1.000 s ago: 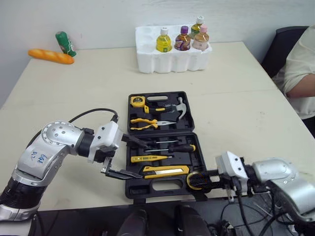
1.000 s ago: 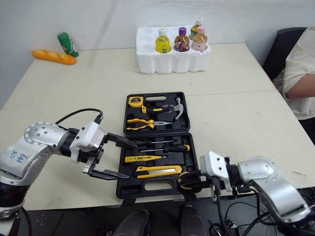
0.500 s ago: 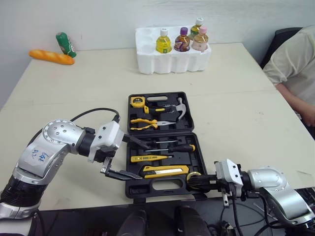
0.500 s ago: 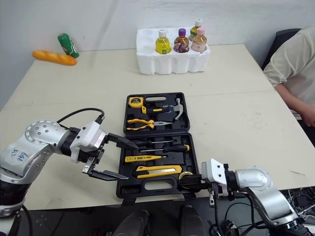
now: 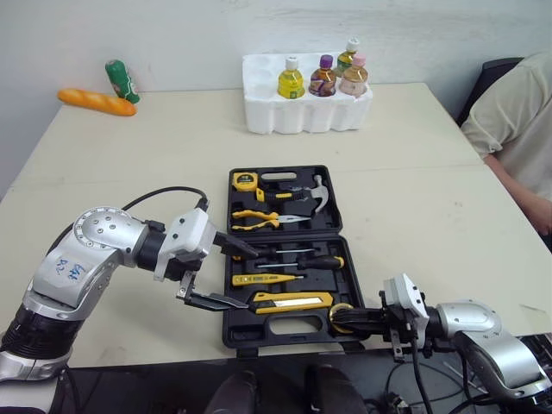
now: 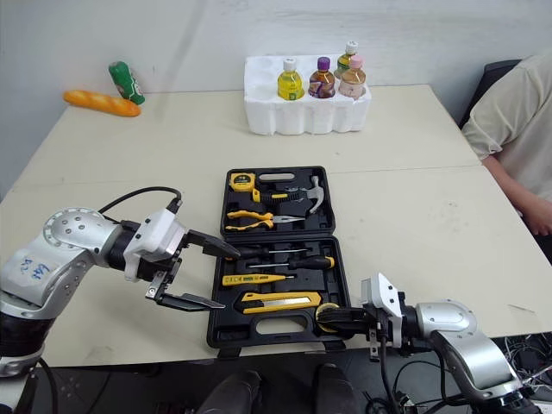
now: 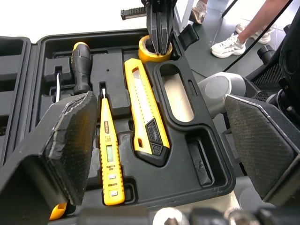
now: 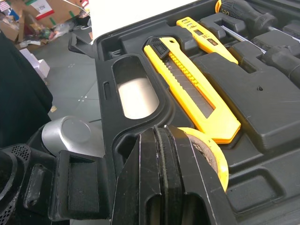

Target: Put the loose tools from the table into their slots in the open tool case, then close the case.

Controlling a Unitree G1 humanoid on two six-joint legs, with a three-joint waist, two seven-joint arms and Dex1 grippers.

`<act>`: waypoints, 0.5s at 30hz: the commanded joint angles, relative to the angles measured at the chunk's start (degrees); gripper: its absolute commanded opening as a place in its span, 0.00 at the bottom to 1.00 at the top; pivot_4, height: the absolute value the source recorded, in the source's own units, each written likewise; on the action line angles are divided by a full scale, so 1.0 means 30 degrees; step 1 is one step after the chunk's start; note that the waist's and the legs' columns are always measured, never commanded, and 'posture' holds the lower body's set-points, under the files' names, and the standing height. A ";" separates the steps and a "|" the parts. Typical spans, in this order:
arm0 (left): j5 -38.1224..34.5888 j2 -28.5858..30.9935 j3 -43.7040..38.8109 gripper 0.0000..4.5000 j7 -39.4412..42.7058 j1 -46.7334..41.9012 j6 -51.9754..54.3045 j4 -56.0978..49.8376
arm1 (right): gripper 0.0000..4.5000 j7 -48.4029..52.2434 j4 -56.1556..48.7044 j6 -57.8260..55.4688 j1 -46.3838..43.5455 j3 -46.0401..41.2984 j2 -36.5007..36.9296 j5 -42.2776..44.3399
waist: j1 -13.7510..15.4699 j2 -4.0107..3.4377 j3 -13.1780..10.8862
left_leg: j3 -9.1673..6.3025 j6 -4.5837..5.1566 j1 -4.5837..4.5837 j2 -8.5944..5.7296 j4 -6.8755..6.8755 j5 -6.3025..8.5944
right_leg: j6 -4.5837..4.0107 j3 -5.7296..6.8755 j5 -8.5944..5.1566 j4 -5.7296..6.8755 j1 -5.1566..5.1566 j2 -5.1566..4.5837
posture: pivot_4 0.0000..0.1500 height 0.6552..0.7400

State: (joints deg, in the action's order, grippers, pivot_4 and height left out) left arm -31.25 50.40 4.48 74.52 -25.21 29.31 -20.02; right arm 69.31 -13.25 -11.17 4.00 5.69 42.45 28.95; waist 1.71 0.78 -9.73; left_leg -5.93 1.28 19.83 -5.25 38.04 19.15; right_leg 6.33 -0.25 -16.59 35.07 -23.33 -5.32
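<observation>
Right claw (image 5: 352,319) is shut empty against the yellow tape roll (image 7: 154,47) in the tool case's (image 5: 259,324) near-right corner slot. Left claw (image 5: 246,278) hangs wide open and empty over the case's left edge, probably waiting for lid duty.

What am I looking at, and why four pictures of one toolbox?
A two-armed robot, seen through its cameras. Two pictures come from its head, looking down on the table; two from its wrists. On the table lie an open tool case with tools in their slots, a foam tray of bottles, a bread loaf and a green bottle. The left hand is open at the case's left edge. The right hand is shut empty against a yellow tape roll at the case's near corner.
</observation>
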 commanded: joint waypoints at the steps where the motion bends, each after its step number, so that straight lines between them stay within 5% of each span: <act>1: 0.0009 -0.0019 -0.0230 1.00 -0.0137 -0.0223 -0.0207 -0.0257 | 0.01 -0.0270 0.1449 -0.0093 0.0977 0.0313 0.0408 -0.1453 | -0.0005 0.0003 0.0002 | 0.0000 0.0002 0.0000 0.0000 0.0000 0.0002 | 0.0000 0.0000 0.0000 -0.0002 0.0000 0.0000 | 1.00 0.97; 10: 0.0984 0.0249 -0.2100 1.00 -0.2473 0.2061 -0.0122 0.2506 | 0.01 -0.3242 -0.2679 -0.4048 0.0325 -0.4368 0.1311 0.2724 | -0.0038 -0.0109 -0.0068 | 0.0002 0.0004 0.0110 -0.0010 0.0000 0.0003 | 0.0017 -0.0006 0.0010 0.0006 -0.0114 -0.0004 | 1.00 0.97; 15: 0.1615 0.0434 -0.4307 0.94 -0.3544 0.3626 -0.1258 0.4773 | 0.00 -0.6074 -0.1006 -0.5365 -0.1801 -0.5450 0.1810 0.0852 | -0.0130 -0.0136 -0.0085 | 0.0016 -0.0017 0.0122 0.0024 -0.0028 0.0003 | 0.0002 -0.0007 0.0002 0.0017 -0.0165 0.0022 | 1.00 0.97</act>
State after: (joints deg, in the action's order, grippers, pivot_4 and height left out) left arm -27.18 50.74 -5.37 64.97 -14.70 27.40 -7.07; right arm 54.15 -17.50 -26.46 -0.27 -9.75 47.62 33.66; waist 1.32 0.37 -9.98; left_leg -5.89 1.21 20.20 -5.17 37.93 19.16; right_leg 6.31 -0.26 -16.59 35.12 -23.84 -5.25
